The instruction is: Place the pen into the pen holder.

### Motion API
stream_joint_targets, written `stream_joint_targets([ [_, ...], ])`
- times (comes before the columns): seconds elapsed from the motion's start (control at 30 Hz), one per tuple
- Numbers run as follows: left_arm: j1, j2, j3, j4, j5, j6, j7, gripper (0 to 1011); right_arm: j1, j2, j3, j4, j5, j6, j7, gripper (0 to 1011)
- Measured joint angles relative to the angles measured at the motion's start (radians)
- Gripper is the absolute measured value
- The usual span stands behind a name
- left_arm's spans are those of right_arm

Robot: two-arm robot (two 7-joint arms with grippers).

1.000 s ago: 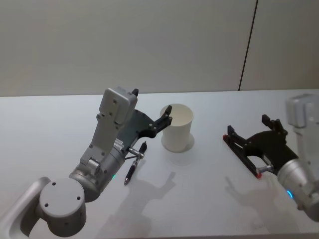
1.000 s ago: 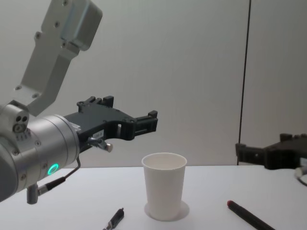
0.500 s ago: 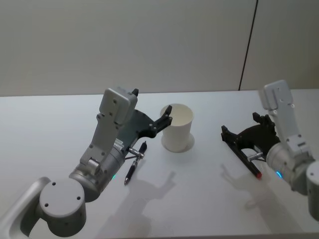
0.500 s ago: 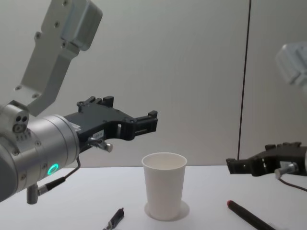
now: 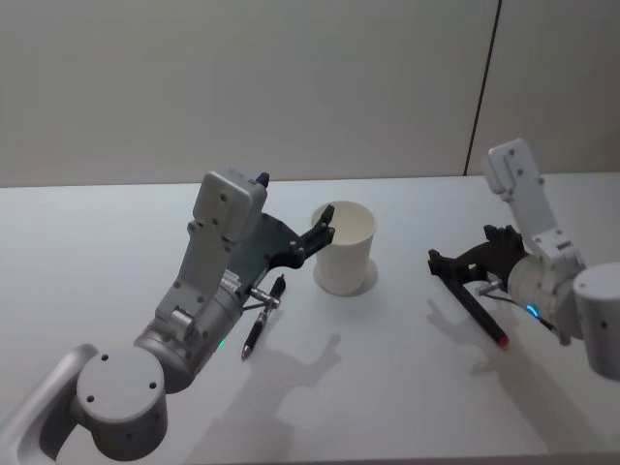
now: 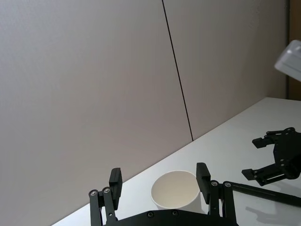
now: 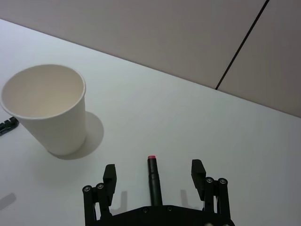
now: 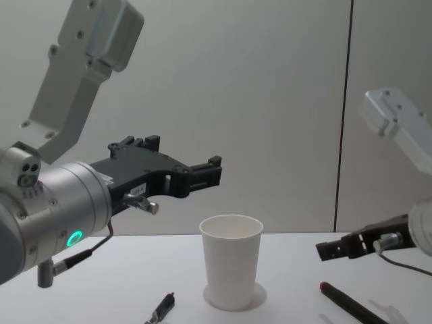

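Where the red-tipped pen [image 5: 484, 320] lies, our right gripper [image 7: 153, 167] hovers, jaws apart.
Our left gripper [image 6: 159, 173], jaws likewise apart, faces the cup [image 5: 344, 257].

Silver-grey arms [image 5: 199, 291] with glowing status rings [image 8: 74, 237], black left end effector [image 6: 159, 173] and right end effector [image 7: 154, 168]

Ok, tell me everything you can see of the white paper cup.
The paper cup is plain white, tapered toward the base, with a rolled rim. It stands upright and empty on the white table. Only the table touches it; the left gripper hangs open above its left side, apart from it.
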Motion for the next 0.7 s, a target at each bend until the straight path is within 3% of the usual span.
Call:
stream_joint_targets([
  [0.27, 0.0, 0.0, 0.0, 0.0, 0.0, 0.0, 0.0, 1003, 0.087, -0.028, 0.005, 0.119, -0.009, 0.055, 0.033, 1002],
  [0.7, 0.0, 0.0, 0.0, 0.0, 0.0, 0.0, 0.0, 1003, 0.214, -0.07, 0.001, 0.306, -0.039, 0.091, 0.063, 1002],
])
